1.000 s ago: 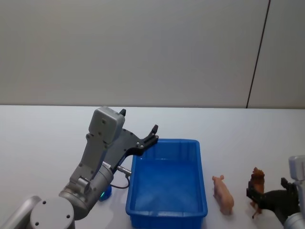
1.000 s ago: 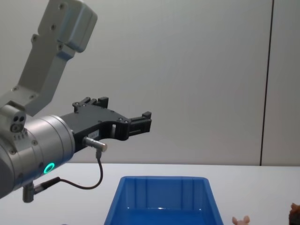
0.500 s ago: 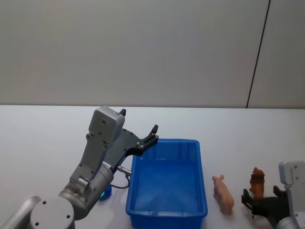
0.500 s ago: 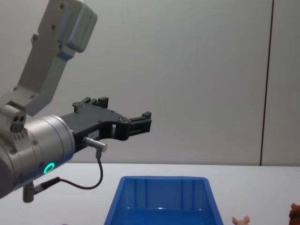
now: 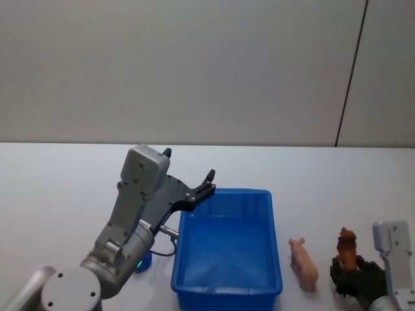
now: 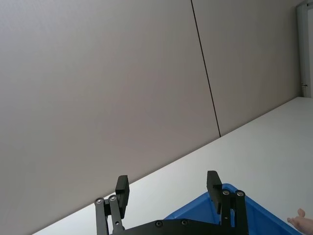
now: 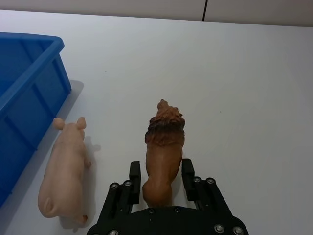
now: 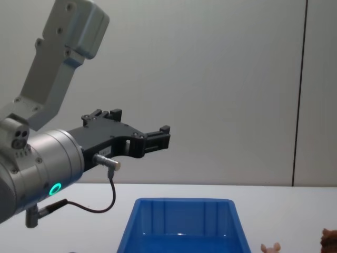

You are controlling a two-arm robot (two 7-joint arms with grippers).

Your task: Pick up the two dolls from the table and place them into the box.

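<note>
Dolls first, in the head view: the pig (image 5: 303, 264) sat on the table (image 5: 65, 181) just right of the box (image 5: 224, 192), and the lion (image 5: 347, 246) stood beside it, farther right. Your right gripper (image 5: 350, 273) sat low at the lion, reaching in from the near right corner. Your left gripper (image 5: 189, 163) hung over the box's far left corner, lifted off the table. I judged it parked there, leaving the box's mouth free. The box held nothing.

In the chest view, the left gripper (image 8: 139, 122) hung high above the box, jaws apart and empty. The pig's ears and the lion's head just cleared the bottom edge at right.

In the left wrist view, you had both fingers spread wide with nothing between them, the blue rim below.

In the right wrist view, the jaws straddled the lion's hindquarters, close on both sides. A thin gap showed at one side, so I read them as not yet clamped. The lion stood upright, head pointing away from the wrist. Taking it across its narrow body gave you the flattest faces to pinch. The pig sat between lion and box, apart from both and clear of the fingers.

The table was plain white and smooth. Behind it rose a pale wall (image 5: 194, 65) with one dark upright seam (image 5: 350, 71).
</note>
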